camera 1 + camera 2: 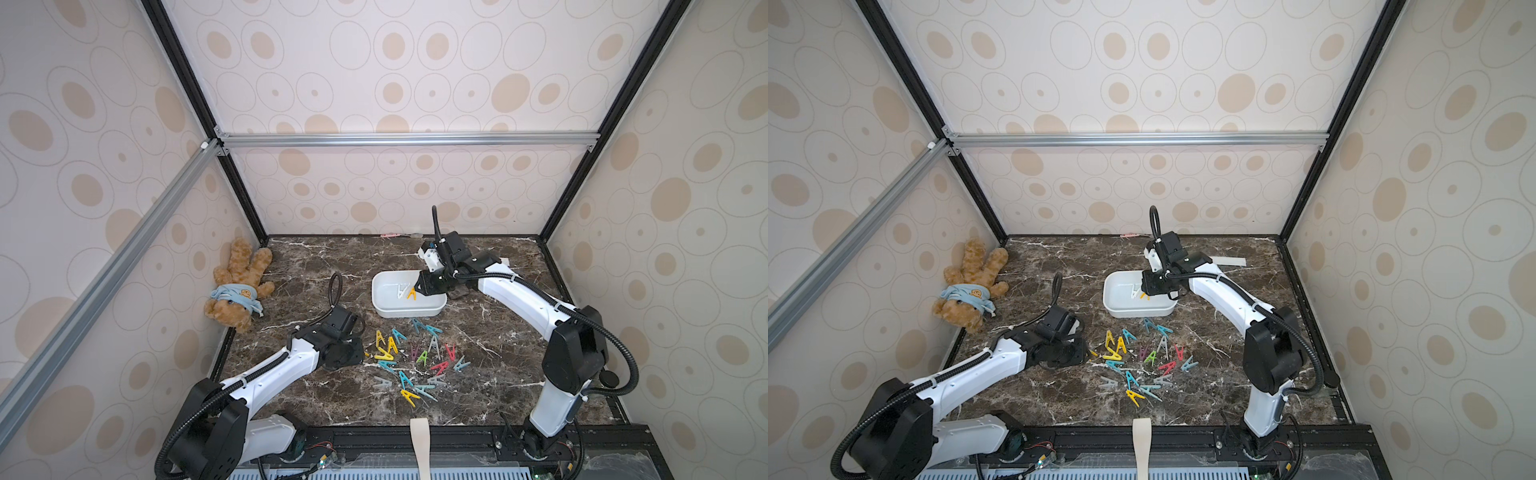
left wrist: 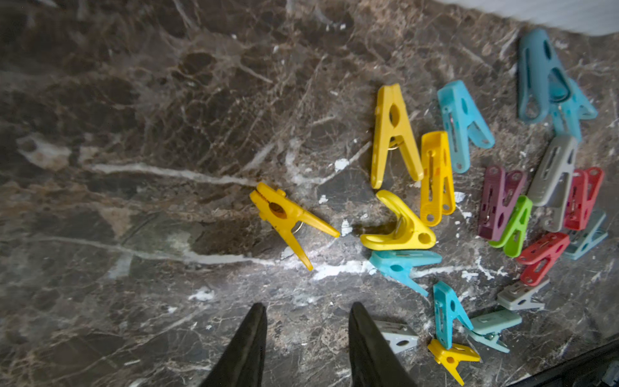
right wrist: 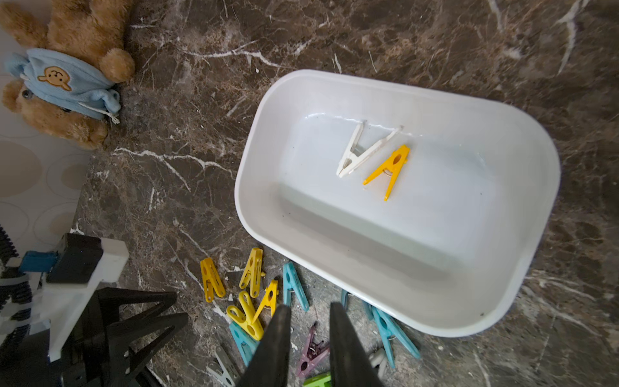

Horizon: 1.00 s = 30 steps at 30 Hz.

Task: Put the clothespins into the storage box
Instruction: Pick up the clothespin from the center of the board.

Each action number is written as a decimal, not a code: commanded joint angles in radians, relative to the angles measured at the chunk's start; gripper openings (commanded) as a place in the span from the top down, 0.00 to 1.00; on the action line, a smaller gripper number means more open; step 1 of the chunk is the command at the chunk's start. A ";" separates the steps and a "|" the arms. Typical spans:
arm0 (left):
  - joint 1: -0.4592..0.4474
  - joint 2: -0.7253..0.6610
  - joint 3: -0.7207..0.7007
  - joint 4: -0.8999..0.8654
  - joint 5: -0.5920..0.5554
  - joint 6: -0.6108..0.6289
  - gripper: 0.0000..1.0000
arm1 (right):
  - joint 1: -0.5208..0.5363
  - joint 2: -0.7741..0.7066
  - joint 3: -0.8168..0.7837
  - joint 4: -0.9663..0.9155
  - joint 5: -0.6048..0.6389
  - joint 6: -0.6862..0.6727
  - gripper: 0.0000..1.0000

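The white storage box [image 1: 380, 305] stands mid-table, and a yellow clothespin [image 3: 390, 169] and a white clothespin [image 3: 361, 150] lie on its floor. My right gripper [image 1: 415, 290] hangs over the box's right part, open, with nothing between its fingers [image 3: 283, 321]. In front of the box, several coloured clothespins [image 1: 415, 361] lie scattered on the marble. My left gripper [image 2: 308, 305] is low at the pile's left edge, open and empty. A lone yellow clothespin [image 2: 288, 217] lies just ahead of its fingertips, and a grey one [image 2: 398, 338] sits beside one finger.
A brown teddy bear [image 1: 239, 286] lies at the far left by the wall. A flat white paper strip [image 1: 1229, 261] sits behind the right arm. A small pink object [image 1: 390, 235] lies at the back edge, and a beige strap [image 1: 419, 440] hangs over the front rail.
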 commanded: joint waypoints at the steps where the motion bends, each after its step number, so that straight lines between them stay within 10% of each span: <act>1: -0.031 0.036 0.029 0.015 -0.048 -0.038 0.60 | 0.014 0.002 0.000 0.052 -0.031 0.021 0.76; 30: -0.063 0.208 0.101 0.033 -0.159 -0.029 0.88 | 0.013 -0.050 -0.085 0.129 -0.030 -0.004 0.77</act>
